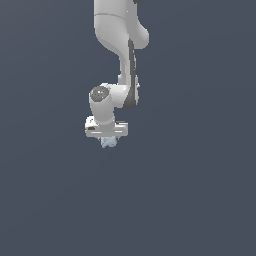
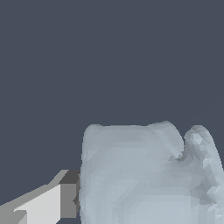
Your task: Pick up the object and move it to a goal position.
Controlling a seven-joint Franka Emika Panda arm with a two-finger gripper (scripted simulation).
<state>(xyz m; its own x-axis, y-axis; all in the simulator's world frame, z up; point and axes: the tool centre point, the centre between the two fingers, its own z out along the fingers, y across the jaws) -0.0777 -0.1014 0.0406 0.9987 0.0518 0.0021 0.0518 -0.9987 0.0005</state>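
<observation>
The object (image 1: 109, 143) is a small pale blue-grey lumpy blob that sits right under the white hand of my gripper (image 1: 107, 138), between its fingers. In the wrist view the object (image 2: 144, 175) fills the near part of the picture, with faceted bumps on one side. One white finger with a dark grey pad (image 2: 65, 199) presses against the object's side. The other finger is hidden behind the object. The gripper looks shut on the object.
The white arm (image 1: 122, 55) comes down from the top of the exterior view. A plain dark blue-grey surface (image 1: 200, 175) lies all around. No other objects or goal marker show.
</observation>
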